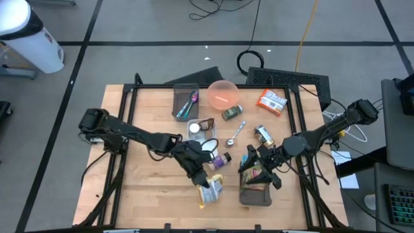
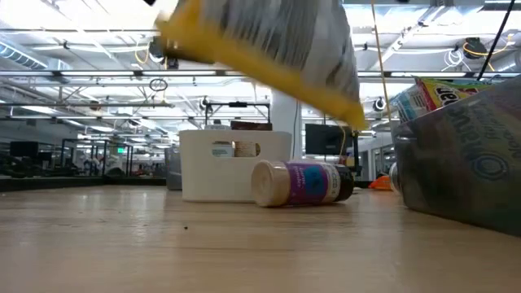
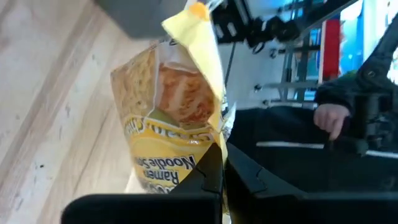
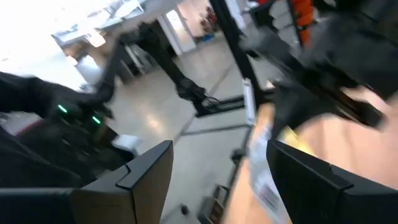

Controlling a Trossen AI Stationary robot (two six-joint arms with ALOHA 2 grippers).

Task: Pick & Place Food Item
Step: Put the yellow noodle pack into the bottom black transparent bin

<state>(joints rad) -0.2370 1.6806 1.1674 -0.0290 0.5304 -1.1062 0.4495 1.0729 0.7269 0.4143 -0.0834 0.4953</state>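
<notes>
While off the table, ramen noodle packet (image 3: 168, 118) between closed left jaws.

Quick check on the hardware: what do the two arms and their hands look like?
Both arms are dark, jointed and slim, with black cables looping alongside them. The left hand and right hand each end in two flat, angular black fingers. No markings are visible.

The wooden table (image 1: 149, 188) filled mid-frame. A pink bowl (image 1: 223, 94), snack packet (image 1: 272, 101) and spoon (image 1: 235, 133) lay at upper centre.
</notes>
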